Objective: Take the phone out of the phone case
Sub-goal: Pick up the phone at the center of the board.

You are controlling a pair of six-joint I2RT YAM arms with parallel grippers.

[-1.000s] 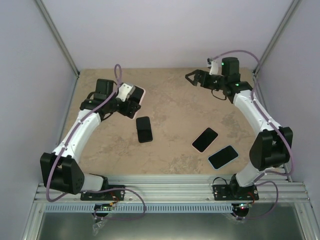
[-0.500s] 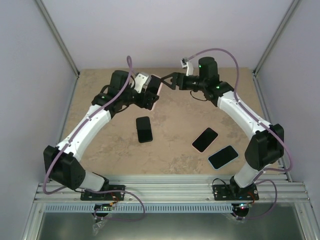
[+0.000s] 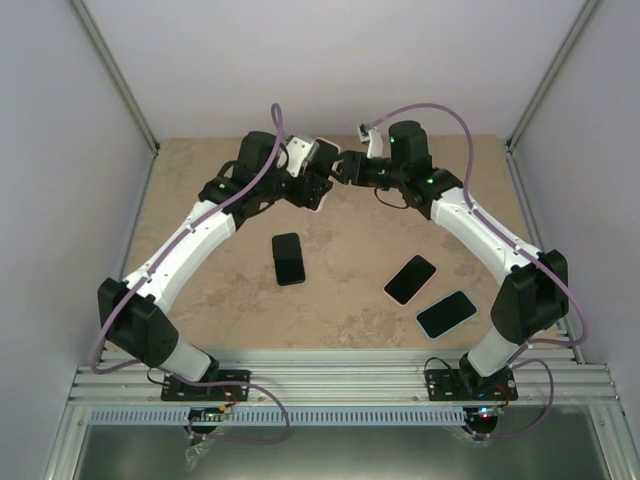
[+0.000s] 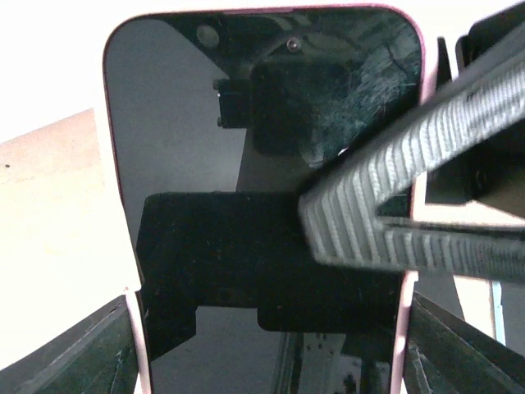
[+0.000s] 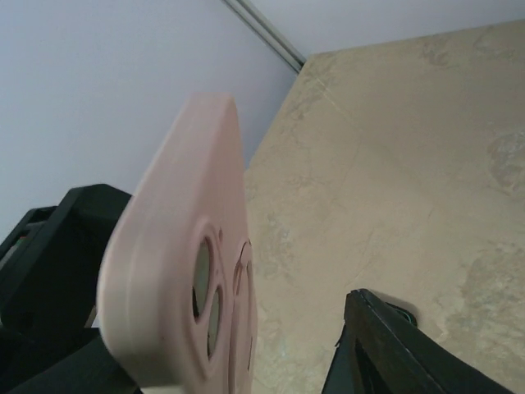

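Observation:
A phone (image 4: 246, 156) with a dark screen sits in a pink phone case (image 5: 168, 254). My left gripper (image 3: 303, 182) is shut on its long sides and holds it in the air over the back middle of the table. The left wrist view shows pink rim (image 4: 115, 189) along both screen edges. My right gripper (image 3: 340, 168) is open and straddles the phone's upper corner. One ribbed finger pad (image 4: 385, 197) lies over the screen. The other finger (image 5: 394, 345) stands off the case's back, beside the camera holes, with a gap showing.
On the tan table (image 3: 380, 215) lie a black phone (image 3: 288, 258) left of centre, a second black phone (image 3: 410, 279) to the right, and a phone with a pale blue rim (image 3: 446, 313) near the right arm's base. Walls enclose the back and sides.
The left arm carried the cased phone rightward toward the back centre. The right arm swung left to meet it, and its jaws narrowed around the phone's upper end.

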